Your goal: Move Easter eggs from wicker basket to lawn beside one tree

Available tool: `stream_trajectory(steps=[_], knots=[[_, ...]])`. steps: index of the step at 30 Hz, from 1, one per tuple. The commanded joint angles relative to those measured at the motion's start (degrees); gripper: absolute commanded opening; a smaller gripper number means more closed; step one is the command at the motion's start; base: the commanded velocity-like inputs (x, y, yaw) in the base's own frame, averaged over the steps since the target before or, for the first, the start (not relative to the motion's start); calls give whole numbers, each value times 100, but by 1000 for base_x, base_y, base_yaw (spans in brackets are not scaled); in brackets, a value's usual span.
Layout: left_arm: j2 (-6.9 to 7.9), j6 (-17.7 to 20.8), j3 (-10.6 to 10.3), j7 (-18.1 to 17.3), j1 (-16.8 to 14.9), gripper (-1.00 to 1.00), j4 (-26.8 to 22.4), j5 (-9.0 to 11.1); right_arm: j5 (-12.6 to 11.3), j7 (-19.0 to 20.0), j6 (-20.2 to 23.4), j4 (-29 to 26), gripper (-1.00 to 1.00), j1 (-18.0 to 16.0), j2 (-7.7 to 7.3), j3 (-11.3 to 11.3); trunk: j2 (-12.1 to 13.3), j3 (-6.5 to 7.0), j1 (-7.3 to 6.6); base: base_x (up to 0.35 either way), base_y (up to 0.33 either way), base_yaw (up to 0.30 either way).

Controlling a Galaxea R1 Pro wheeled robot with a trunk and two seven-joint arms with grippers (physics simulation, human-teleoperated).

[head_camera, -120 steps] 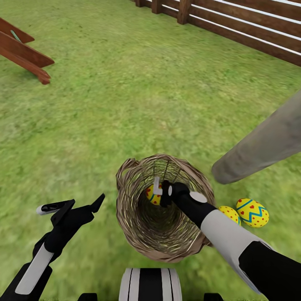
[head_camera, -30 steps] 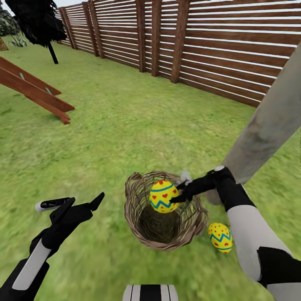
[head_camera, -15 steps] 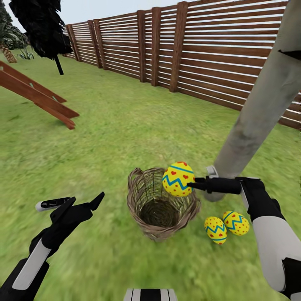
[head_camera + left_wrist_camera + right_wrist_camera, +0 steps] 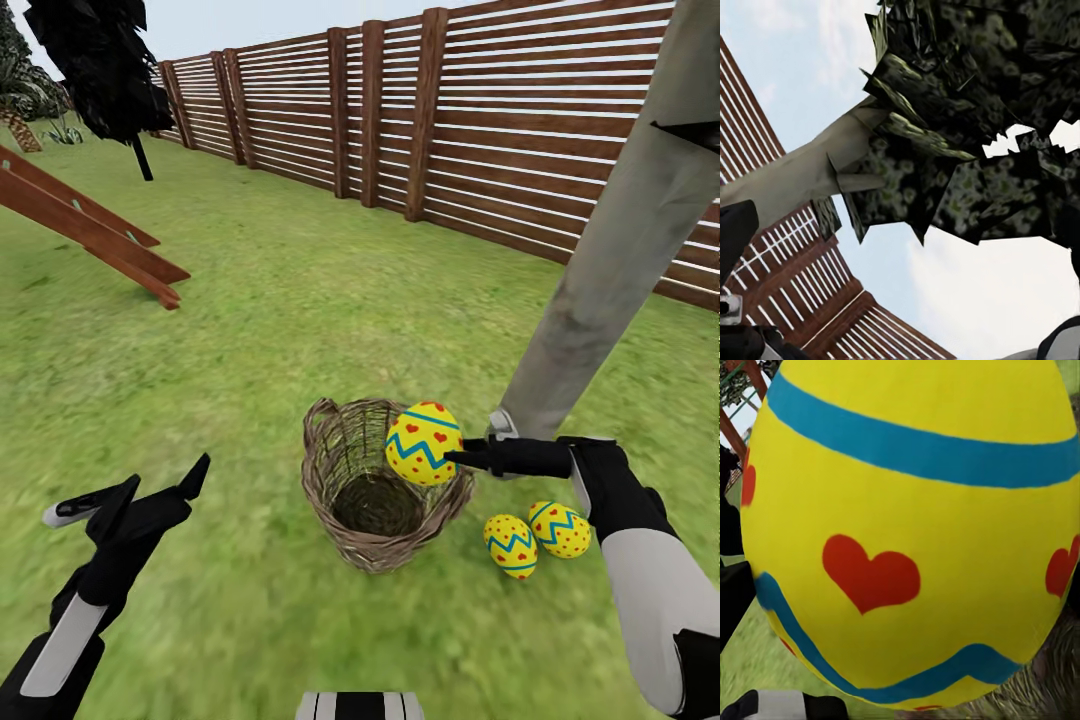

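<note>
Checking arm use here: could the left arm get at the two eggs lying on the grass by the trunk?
Probably not easily. The left gripper hangs on the far side of the wicker basket from the two eggs, with the right arm alongside them.

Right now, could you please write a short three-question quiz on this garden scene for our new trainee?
1. True or false: the wicker basket holds two eggs.
2. How many eggs lie on the lawn by the tree trunk?
3. Which gripper holds an egg? A) left gripper B) right gripper

Key:
1. False; no egg shows inside it.
2. Two: one egg and another egg beside it.
3. B; it grips the held egg above the basket rim, while the left one is open and holds nothing.
</note>
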Motion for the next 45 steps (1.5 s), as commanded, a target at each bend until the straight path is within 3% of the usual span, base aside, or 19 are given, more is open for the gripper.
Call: stream_trajectory(steps=[1,7,16,22,27,38,41,42,43,44,45], knots=[[-27,-13,-4,-10,-1,100,-3,15,52,26,64,-1,-100,-4,8,-19,-2,-1,-1,28,-210,-85],[-243,-126,-15,-18,-1,100,9,23,-21,-75,65,11,-100,66,24,-18,-2,38,-1,24,-84,-188],[-252,-128,-23,-19,-1,100,6,35,-48,-72,89,137,-100,75,20,-62,-2,101,-1,0,0,-205],[-261,-129,-27,-17,-1,100,3,28,-72,-58,107,286,-100,76,11,-376,-2,144,-1,0,-53,-205],[-370,-136,-50,-10,-1,100,6,16,-71,-63,109,314,-100,76,11,-395,-2,179,-1,0,-273,-205],[-426,-136,-54,-1,-1,100,7,7,-65,-106,87,325,-100,76,26,-396,-2,257,-1,13,-288,-205],[-480,-322,-59,23,-1,100,240,4,-65,-378,83,335,-100,76,28,-396,-2,278,-1,4,-74,-204],[-545,-495,-123,36,-1,100,484,-15,-64,-524,79,335,-100,76,28,-396,-2,285,-1,1,-14,-194],[-654,-734,-318,47,-1,100,771,-118,-60,-687,75,336,-100,76,33,-396,-2,290,-1,0,-7,-140],[-772,-1026,-572,73,-5,100,1015,-333,-51,-866,70,331,-100,76,39,-393,-2,292,-1,0,-4,-72],[-874,-1395,-817,149,-8,100,1183,-677,-40,-1134,64,329,-100,76,43,-389,-2,293,-1,0,-1,-29]])
